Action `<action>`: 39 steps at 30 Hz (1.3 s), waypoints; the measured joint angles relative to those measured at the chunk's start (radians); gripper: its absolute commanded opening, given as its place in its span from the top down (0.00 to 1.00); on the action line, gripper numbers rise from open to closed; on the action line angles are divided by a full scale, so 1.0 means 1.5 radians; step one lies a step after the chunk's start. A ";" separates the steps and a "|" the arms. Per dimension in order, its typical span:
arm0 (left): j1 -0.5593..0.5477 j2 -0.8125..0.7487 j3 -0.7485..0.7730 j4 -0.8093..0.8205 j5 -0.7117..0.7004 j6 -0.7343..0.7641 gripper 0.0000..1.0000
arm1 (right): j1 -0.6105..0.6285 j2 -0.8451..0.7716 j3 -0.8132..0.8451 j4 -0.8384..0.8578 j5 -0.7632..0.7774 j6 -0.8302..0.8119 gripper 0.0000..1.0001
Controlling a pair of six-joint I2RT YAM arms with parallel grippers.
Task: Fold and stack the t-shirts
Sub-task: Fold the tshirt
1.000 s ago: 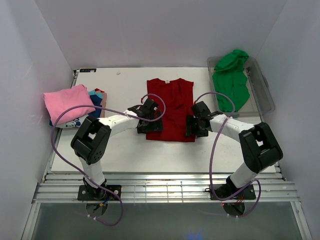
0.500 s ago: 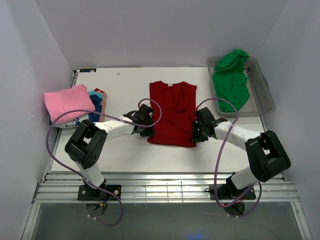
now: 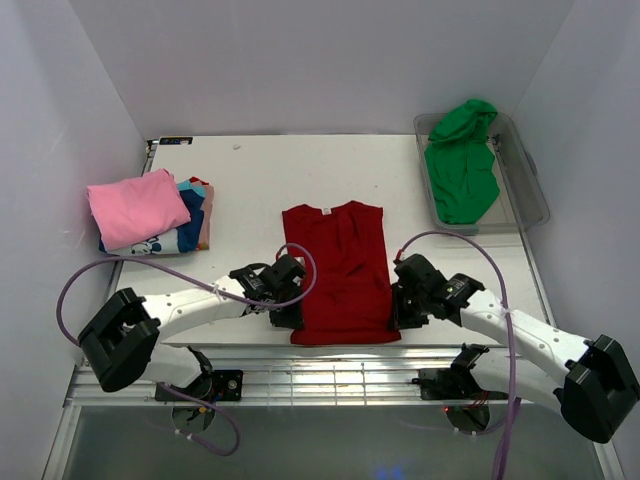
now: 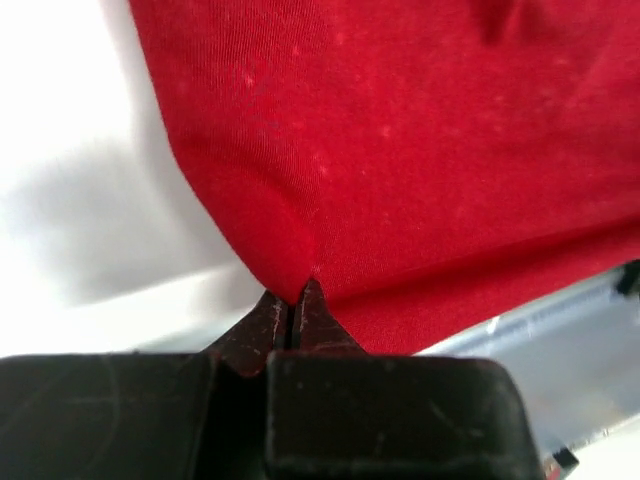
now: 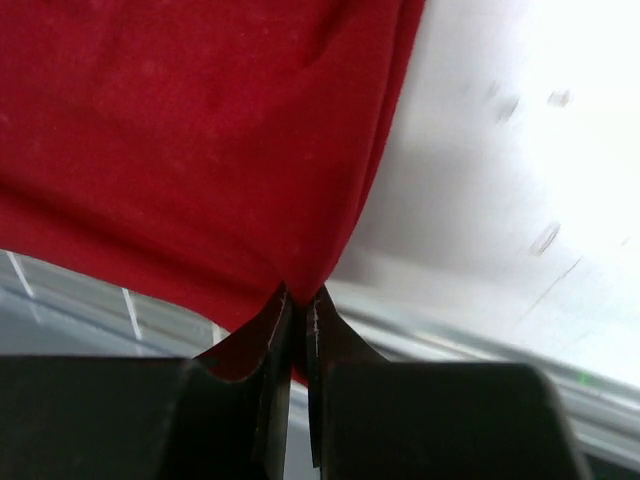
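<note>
The left gripper (image 4: 297,293) is clenched on the near-left corner of the red t-shirt (image 3: 338,270). The right gripper (image 5: 298,297) pinches its near-right corner.

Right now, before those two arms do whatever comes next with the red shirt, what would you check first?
1. Left gripper pinched shut on a hem corner of the red t-shirt: ok.
2. Right gripper pinched shut on the other hem corner: ok.
3. Shirt lying flat between the two grips: ok, with a few creases.
4. Bare table beyond the collar to fold onto: ok.
5. Hem fully on the table: cannot tell; it sits at the near edge.
6. Pink t-shirt lying neat on top of the folded pile, ready to be stacked on: not ok; it sits askew.
</note>
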 measured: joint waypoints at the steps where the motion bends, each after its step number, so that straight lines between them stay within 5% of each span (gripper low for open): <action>1: -0.008 -0.011 0.000 -0.011 0.002 -0.006 1.00 | 0.012 -0.009 -0.002 -0.013 -0.001 0.010 0.92; 8: -0.034 -0.080 0.011 -0.107 0.001 -0.040 1.00 | 0.130 -0.041 0.021 -0.100 0.001 0.100 0.92; 19: -0.034 -0.113 0.185 -0.204 -0.091 -0.078 1.00 | 0.139 0.073 0.276 -0.170 0.144 0.116 0.92; 28: 0.016 -0.052 0.196 -0.199 -0.132 -0.083 1.00 | 0.111 0.150 0.291 -0.170 0.222 0.103 0.92; 39: 0.136 0.082 0.243 -0.138 -0.041 -0.031 1.00 | -0.001 0.197 0.296 -0.106 0.228 0.033 0.92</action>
